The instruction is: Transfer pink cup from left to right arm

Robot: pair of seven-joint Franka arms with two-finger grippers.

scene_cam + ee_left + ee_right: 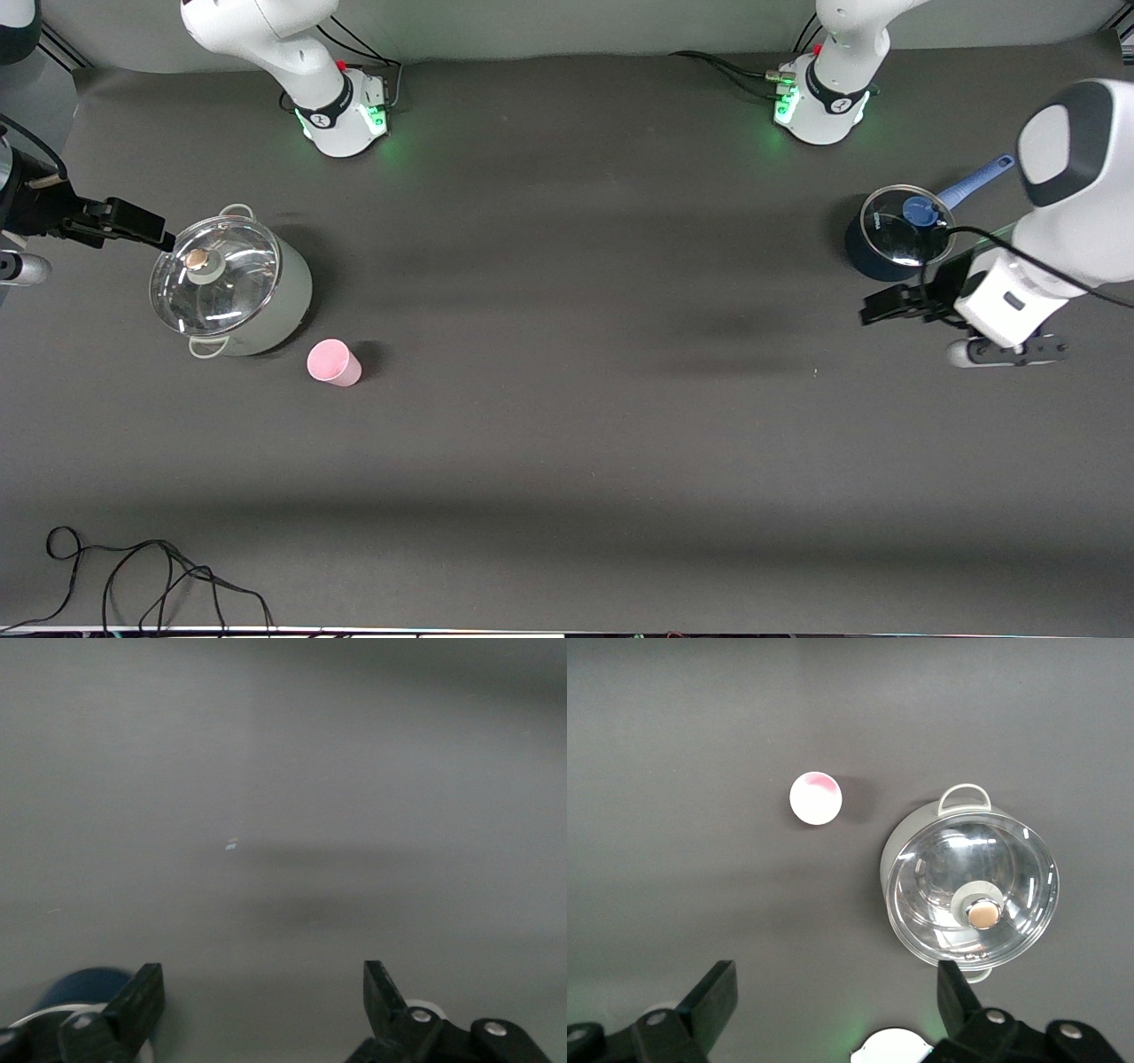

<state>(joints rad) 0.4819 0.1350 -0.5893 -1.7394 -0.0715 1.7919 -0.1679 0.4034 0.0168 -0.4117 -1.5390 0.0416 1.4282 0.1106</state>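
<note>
The pink cup (333, 362) stands upright on the dark table, free of both grippers, just beside the grey-white pot (285, 308) and nearer to the front camera than it. From above in the right wrist view, the cup (815, 797) shows its pale inside. My right gripper (151, 229) hangs open and empty high over the table at the right arm's end, next to the pot's glass lid (215, 270); its fingers (713, 992) stand wide apart. My left gripper (884, 306) hovers open and empty at the left arm's end, with bare table between its fingertips (142, 992).
A dark blue saucepan (864, 252) with a glass lid and a blue handle (974, 182) sits by the left gripper; its edge (84, 985) shows in the left wrist view. A black cable (159, 576) lies at the table's front edge.
</note>
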